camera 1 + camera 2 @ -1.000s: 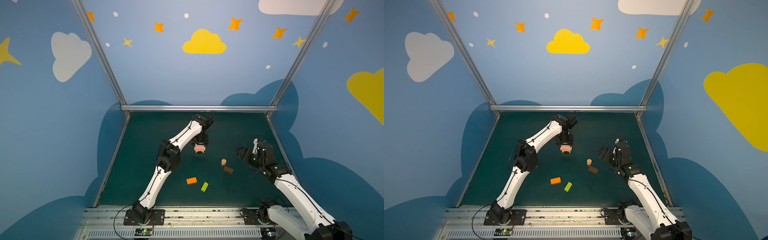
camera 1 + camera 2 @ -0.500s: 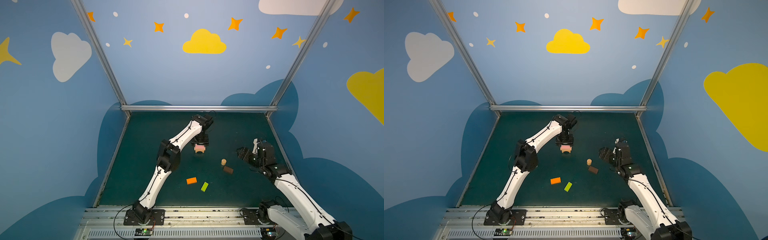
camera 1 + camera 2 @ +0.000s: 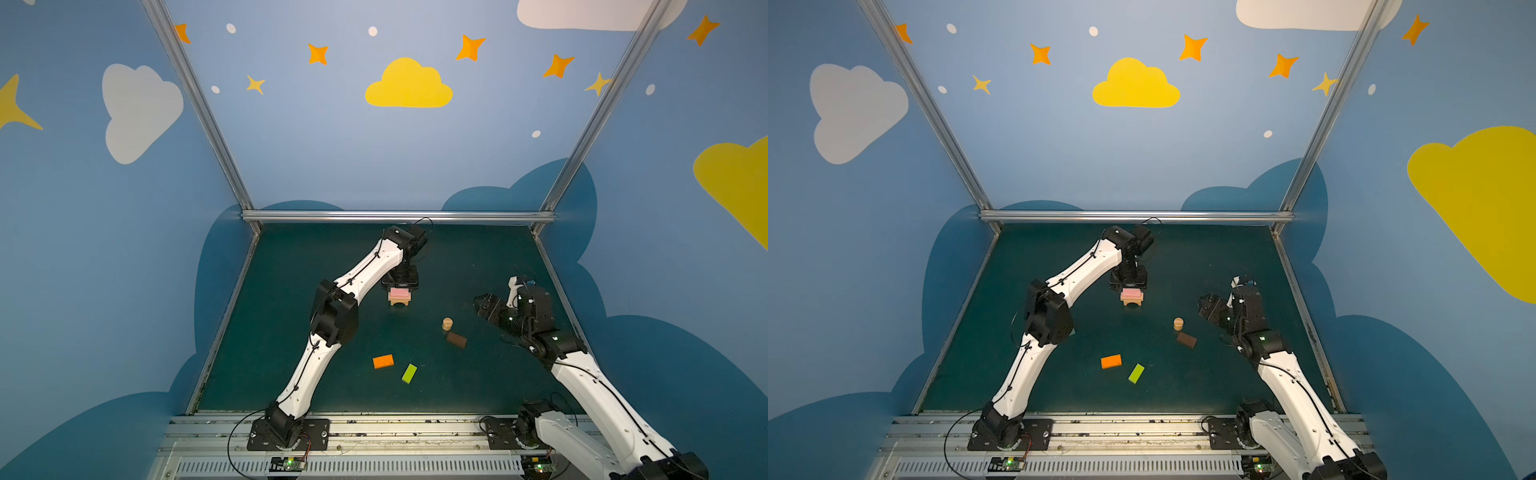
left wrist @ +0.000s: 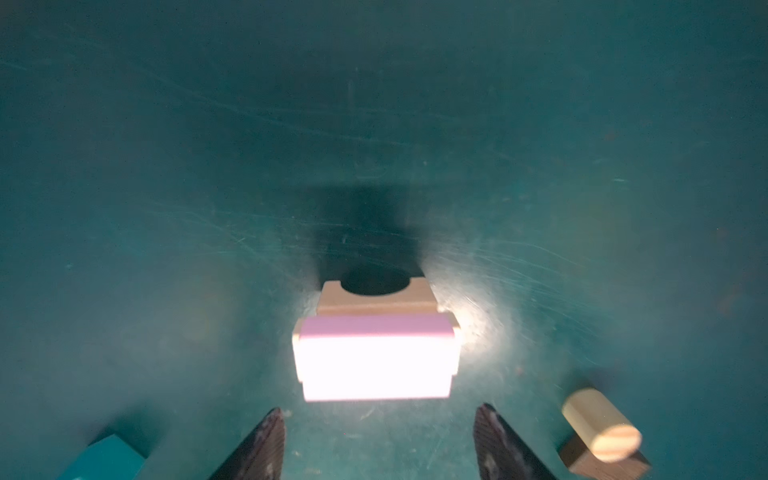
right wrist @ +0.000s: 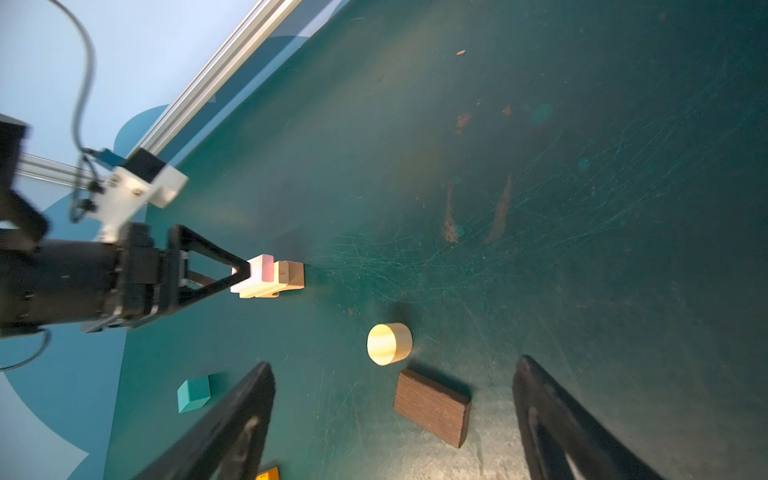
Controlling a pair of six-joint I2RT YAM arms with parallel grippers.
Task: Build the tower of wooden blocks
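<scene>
The tower so far stands near the middle of the mat. There is an arch at the bottom, a plank on it, and a pink brick on top. The left gripper hangs right over the pink brick. Its jaws are apart and hold nothing. In the left wrist view the brick sits past the fingertips, free of them.

The right gripper is wide open too, and empty. It hovers above the mat at 3 o'clock from the tower.

I think the next job is to fetch one more block. The brown brick lies flat at about 7 o'clock from the right gripper, close by. The cylinder stands just beside the brick, at its 11 o'clock. In both top views the brick's long side runs from about 10 o'clock to 4 o'clock. In the right wrist view it lies in line with the gap between the two fingers, but turned a bit crooked to them.

So the right arm is much nearer than the left. I guess it needs a short reach and a small twist to pinch the brick across its narrow side. From the brick, the tower is at 10 o'clock.

The orange brick and green brick lie at about 6 o'clock from the tower.
</scene>
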